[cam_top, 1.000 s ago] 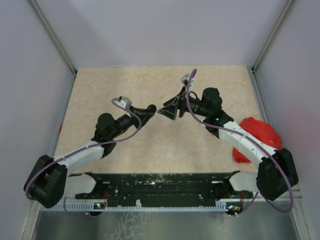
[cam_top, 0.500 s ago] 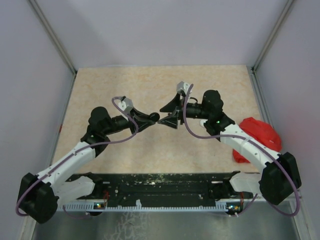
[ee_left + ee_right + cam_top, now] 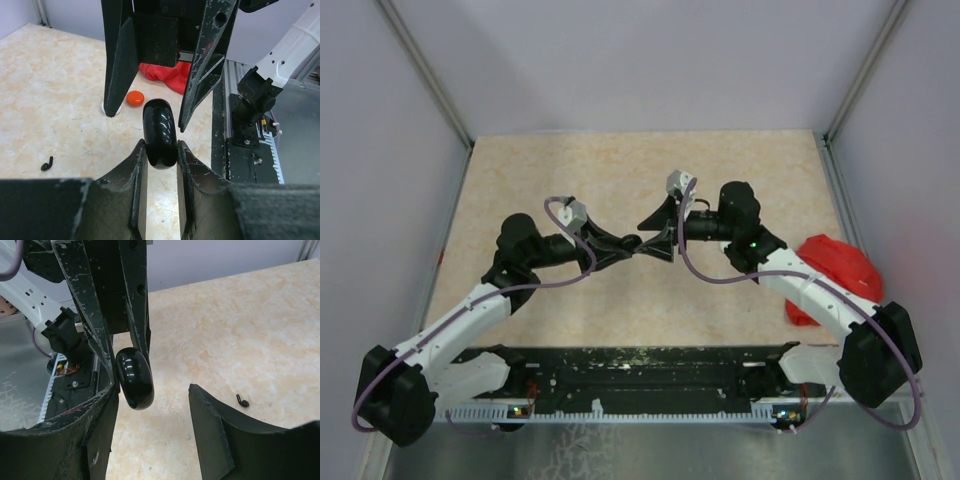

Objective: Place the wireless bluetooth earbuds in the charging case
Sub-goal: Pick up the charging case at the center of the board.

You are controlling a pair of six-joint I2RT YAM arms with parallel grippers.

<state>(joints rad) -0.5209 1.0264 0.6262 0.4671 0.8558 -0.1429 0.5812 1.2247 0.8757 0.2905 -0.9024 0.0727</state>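
Left wrist view: the left gripper (image 3: 160, 149) pinches the glossy black charging case (image 3: 159, 131) edgewise. The right gripper (image 3: 155, 389) is spread around it. 1 black earbud (image 3: 46, 163) lies on the desk (image 3: 60, 90); it is probably light and slippery, best pinched across its stem.

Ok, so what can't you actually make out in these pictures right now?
- Top view: the black case is only a dark rounded shape where the left gripper and right gripper meet.
- Left wrist view: a white item sits mostly behind the right gripper's finger, unidentifiable.
- Wrist views: the black earbud is too small for detail.
- No view shows the case's lid seam.
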